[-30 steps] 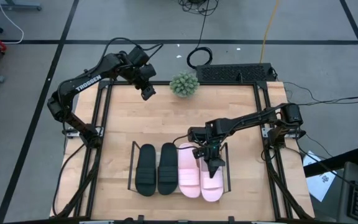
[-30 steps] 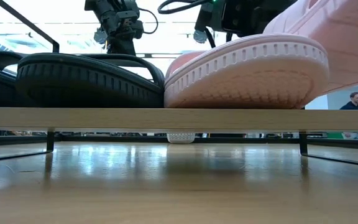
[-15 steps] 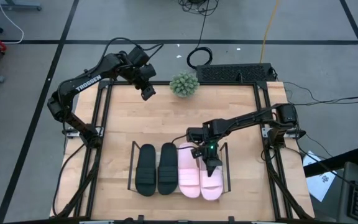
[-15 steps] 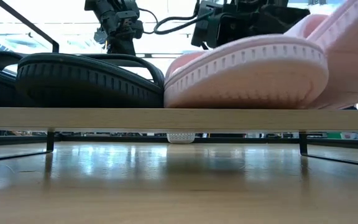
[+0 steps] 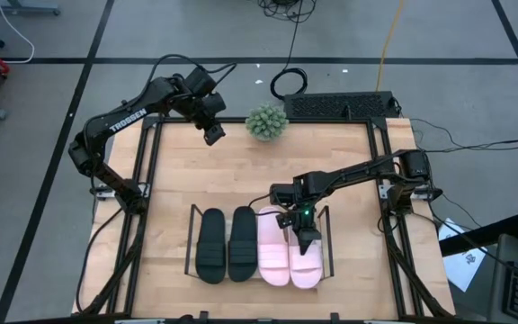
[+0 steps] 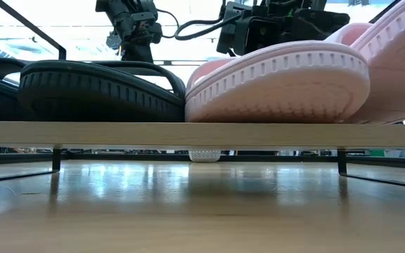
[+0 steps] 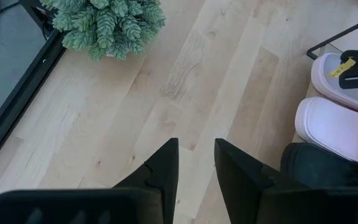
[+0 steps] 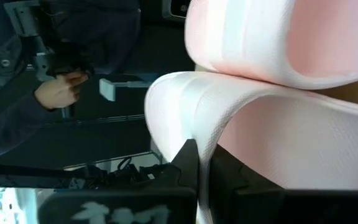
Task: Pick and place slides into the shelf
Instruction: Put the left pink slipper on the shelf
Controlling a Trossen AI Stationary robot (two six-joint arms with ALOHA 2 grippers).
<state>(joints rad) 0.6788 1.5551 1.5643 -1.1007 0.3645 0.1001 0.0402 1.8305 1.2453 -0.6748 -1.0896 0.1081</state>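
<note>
Four slides lie abreast on the shelf [image 5: 191,241]: two black [image 5: 226,244] on the left, two pale pink [image 5: 274,245] on the right. My right gripper [image 5: 301,232] is over the rightmost pink slide [image 5: 308,261] and is shut on its strap. In the low view the soles face the camera, with that slide [image 6: 399,67] at the right, beside the other pink one [image 6: 280,81]. My left gripper [image 5: 214,135] hangs open over the table's far left part, touching nothing; the left wrist view shows bare wood under it [image 7: 196,163]. My right gripper pinches the rightmost pink slide's wide strap at its edge [image 8: 194,127], between the two fingers [image 8: 187,160]. It comes from above, slanting down from the far side. The slide rests on the shelf, slightly raised against its pink neighbour.
A small green plant [image 5: 266,121] stands at the table's far edge, between the arms. A dark box with cables [image 5: 340,104] lies behind the table. The shelf's dark frame rails [image 5: 328,236] flank the slides. A person's hand [image 8: 58,90] shows in the room beyond.
My right gripper has moved slightly down and toward the table's left, still shut on the strap. The rightmost pink slide, tipped up high a second ago, has come down and lies flatter beside the other pink one.
</note>
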